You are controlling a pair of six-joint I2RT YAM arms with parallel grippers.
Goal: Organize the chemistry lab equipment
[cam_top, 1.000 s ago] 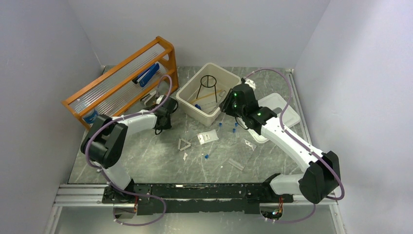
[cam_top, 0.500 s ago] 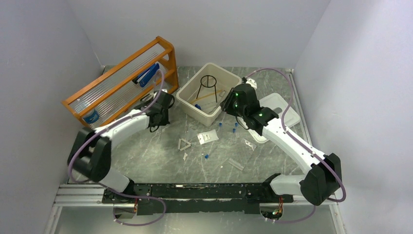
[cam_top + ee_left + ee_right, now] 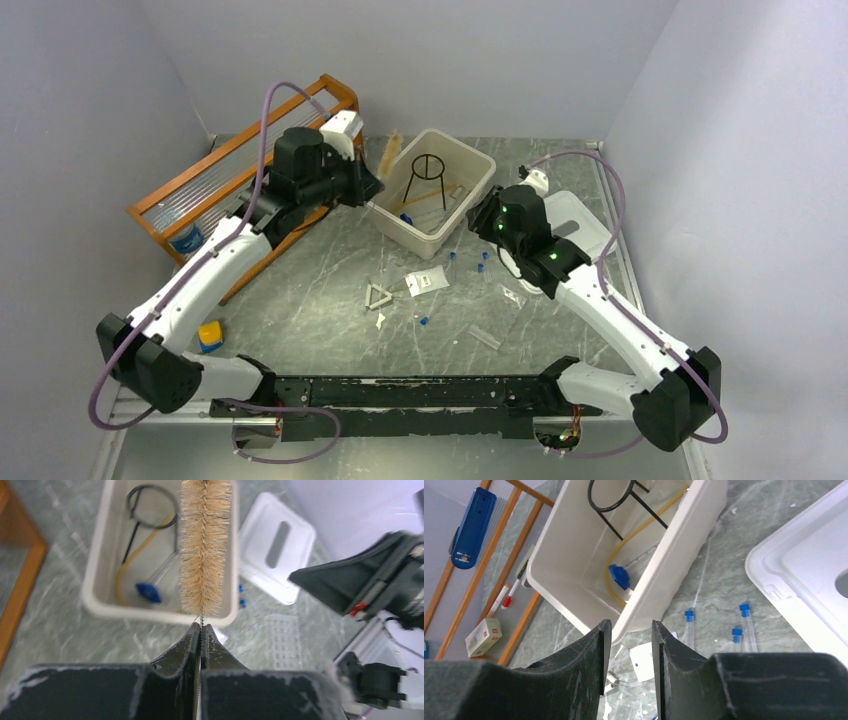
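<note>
Bristle brush [image 3: 205,550] in left gripper [image 3: 201,629], above tub [image 3: 150,614]

A grey marbled table [image 3: 320,320] carries an orange wooden rack [image 3: 195,180] of clear rods, set at an angle at the back left. A blue plastic piece [image 3: 472,527] lies against its rails. On the rack's lower shelf lie a small white box with a red mark [image 3: 484,632] and a white pen with a red end [image 3: 506,599]. An open beige tub [image 3: 564,560] stands at the back centre. Its white lid [image 3: 295,570], with a long slot, lies flat to the tub's right. A small yellow object [image 3: 209,335] sits near the front left.
</note>
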